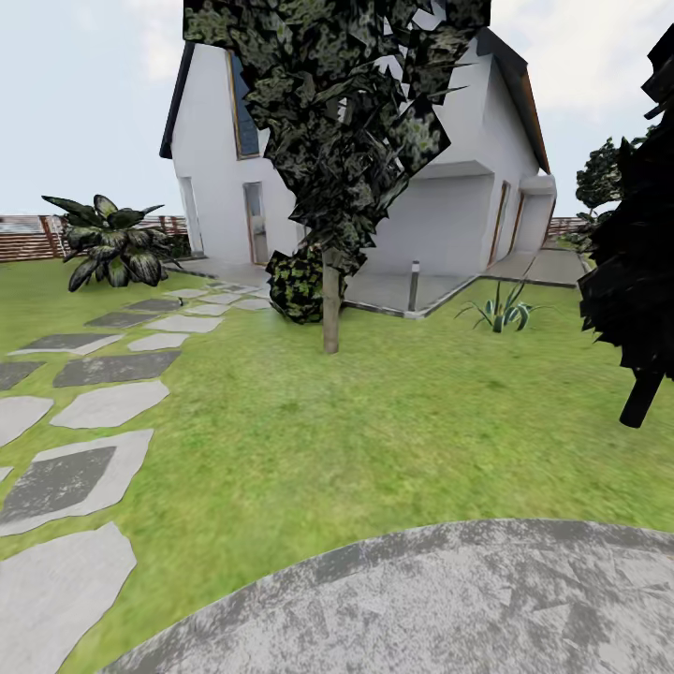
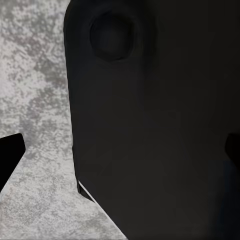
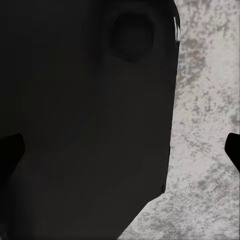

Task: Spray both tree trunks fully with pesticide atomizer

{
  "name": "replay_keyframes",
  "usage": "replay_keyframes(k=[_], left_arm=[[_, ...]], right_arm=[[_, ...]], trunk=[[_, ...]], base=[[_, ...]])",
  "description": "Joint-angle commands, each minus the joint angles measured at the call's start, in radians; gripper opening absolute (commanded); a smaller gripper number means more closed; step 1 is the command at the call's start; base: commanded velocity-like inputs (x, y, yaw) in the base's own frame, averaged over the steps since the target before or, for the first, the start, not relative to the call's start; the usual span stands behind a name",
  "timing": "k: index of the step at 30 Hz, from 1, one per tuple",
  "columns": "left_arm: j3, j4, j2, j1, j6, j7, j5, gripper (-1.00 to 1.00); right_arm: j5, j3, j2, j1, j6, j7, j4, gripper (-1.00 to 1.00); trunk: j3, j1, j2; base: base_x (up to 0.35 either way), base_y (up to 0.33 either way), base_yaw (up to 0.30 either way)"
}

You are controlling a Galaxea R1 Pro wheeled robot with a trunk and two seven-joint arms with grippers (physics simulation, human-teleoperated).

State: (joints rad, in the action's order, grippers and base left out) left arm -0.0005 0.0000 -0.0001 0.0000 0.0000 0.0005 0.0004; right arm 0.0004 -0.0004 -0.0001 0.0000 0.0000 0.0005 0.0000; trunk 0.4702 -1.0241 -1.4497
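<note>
A tree with dark jagged leaves [image 1: 342, 112] stands in the middle of the garden lawn [image 1: 374, 421], well ahead of me. Its tree trunk [image 1: 329, 309] is a pale, bare column with no pesticide showing on it. The pesticide atomizer is out of view on the floor. My left gripper [image 2: 120, 155] is open, its black fingertips [image 2: 10, 155] wide apart in front of a black robot panel. The right gripper [image 3: 120, 150] is open too, with fingertips [image 3: 232, 150] spread against the same kind of dark panel and a mottled grey surface.
Grey stepping stones [image 1: 94, 402] run along the left toward the white house [image 1: 449, 187]. A round bush [image 1: 298, 281] sits beside the trunk, and an all-black tree [image 1: 637, 281] stands at right. A brown fence [image 1: 28, 239] and a leafy plant [image 1: 112, 243] are far left. A grey mottled disc [image 1: 449, 599] lies below me.
</note>
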Motion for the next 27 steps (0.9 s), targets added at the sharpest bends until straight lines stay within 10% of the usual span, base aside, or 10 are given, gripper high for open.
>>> replay_keyframes(k=[1,27], left_arm=[[-0.004,-0.006,-0.001,0.003,-0.006,-0.004,0.001,1.0],[-0.01,-0.065,0.005,-0.008,-0.123,0.008,0.001,1.0]], right_arm=[[0.003,0.004,0.006,0.002,0.006,0.0,-0.006,1.0],[0.004,0.002,0.017,0.002,-0.107,-0.004,-0.093,1.0]], trunk=[[0.0,-0.001,0.0],[0.0,-0.001,0.0]], base=[[0.0,0.0,0.0],[0.0,0.0,0.0]])
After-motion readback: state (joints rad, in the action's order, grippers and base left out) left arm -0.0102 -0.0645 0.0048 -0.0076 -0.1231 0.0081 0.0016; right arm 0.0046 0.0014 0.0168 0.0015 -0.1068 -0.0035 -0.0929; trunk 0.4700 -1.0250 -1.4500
